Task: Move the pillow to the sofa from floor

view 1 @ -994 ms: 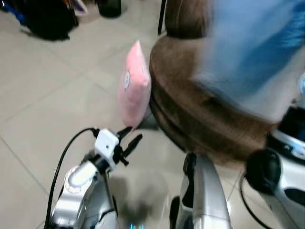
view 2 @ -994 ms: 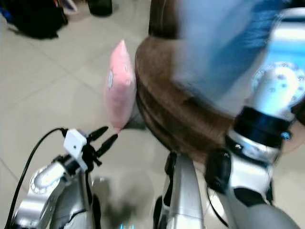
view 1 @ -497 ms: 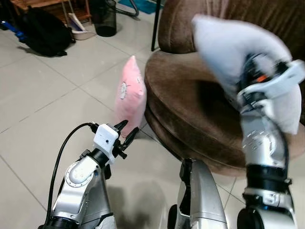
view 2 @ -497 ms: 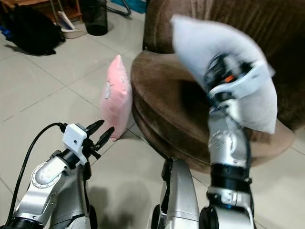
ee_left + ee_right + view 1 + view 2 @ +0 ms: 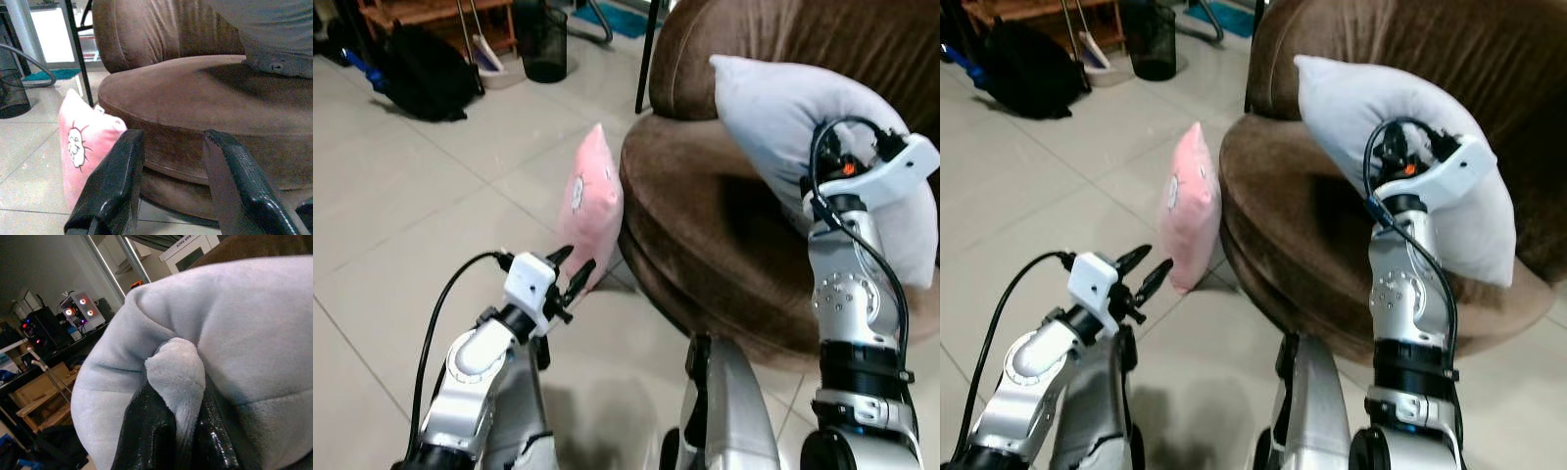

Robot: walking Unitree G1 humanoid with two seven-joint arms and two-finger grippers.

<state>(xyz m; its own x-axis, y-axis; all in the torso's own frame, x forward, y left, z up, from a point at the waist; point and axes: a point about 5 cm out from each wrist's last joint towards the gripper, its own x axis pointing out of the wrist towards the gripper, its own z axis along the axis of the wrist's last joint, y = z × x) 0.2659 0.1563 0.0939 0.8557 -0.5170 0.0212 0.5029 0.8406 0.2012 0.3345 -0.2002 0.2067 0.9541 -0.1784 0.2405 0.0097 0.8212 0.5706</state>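
Left gripper (image 5: pixel 570 271) hovers low over the tiled floor (image 5: pixel 401 225), fingers (image 5: pixel 110 188) spread apart and empty, aimed at the pink pillow (image 5: pixel 589 208). This pillow stands upright on the floor, leaning against the base of the brown sofa (image 5: pixel 705 225). Right gripper (image 5: pixel 178 431) is raised above the sofa seat, fingers pinched onto a fold of the grey pillow (image 5: pixel 803 147). Black bag (image 5: pixel 426 69) lies well beyond.

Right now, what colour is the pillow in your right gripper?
Pale grey-blue pillow, clearest in the right eye view.
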